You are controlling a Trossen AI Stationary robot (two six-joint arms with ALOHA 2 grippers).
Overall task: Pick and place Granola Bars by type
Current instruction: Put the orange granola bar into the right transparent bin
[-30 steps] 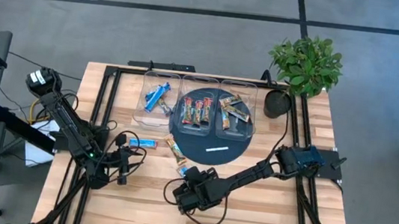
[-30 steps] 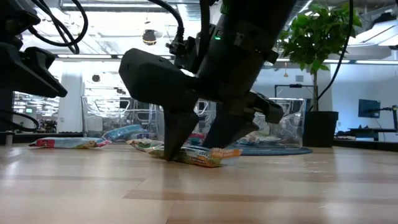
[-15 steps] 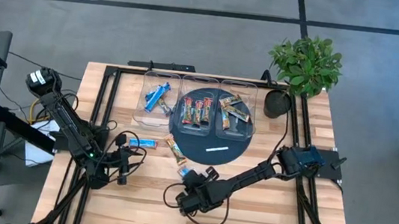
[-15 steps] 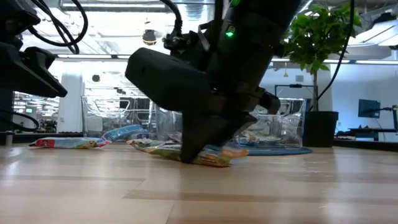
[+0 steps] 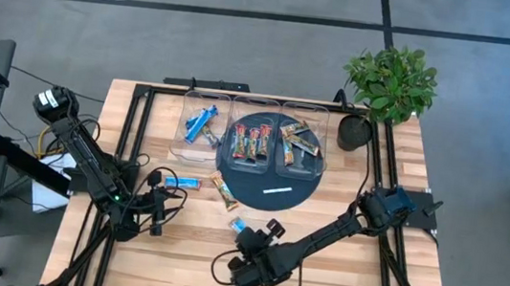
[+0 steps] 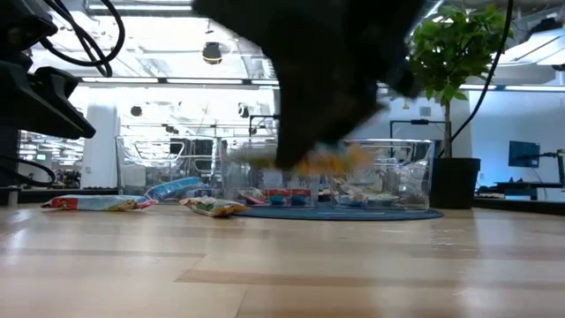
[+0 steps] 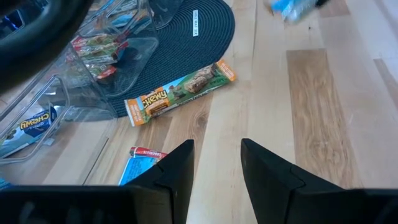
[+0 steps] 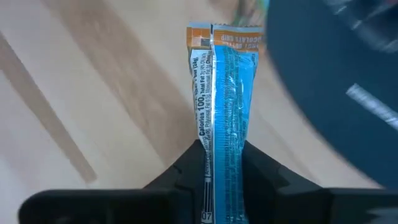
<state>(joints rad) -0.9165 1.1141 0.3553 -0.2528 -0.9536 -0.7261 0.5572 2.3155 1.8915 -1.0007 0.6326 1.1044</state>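
Most bars already sit in the clear bins (image 5: pixel 250 142) at upper centre. Right gripper (image 5: pixel 245 243), lower centre, pinches a blue bar (image 5: pixel 239 225) off the table. Orange bar (image 5: pixel 223 190) and another blue one (image 5: pixel 179 182) remain loose. Left gripper (image 5: pixel 159 211), centre-left, idles with jaws narrow, holding nothing.

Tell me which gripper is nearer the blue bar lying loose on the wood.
Left. The left gripper sits just beside that blue bar; the right gripper, holding another bar, is farther off.

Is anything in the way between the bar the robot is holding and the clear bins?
The right gripper holds a bar above the table. An orange bar lies below the path to the bins; nothing blocks it.
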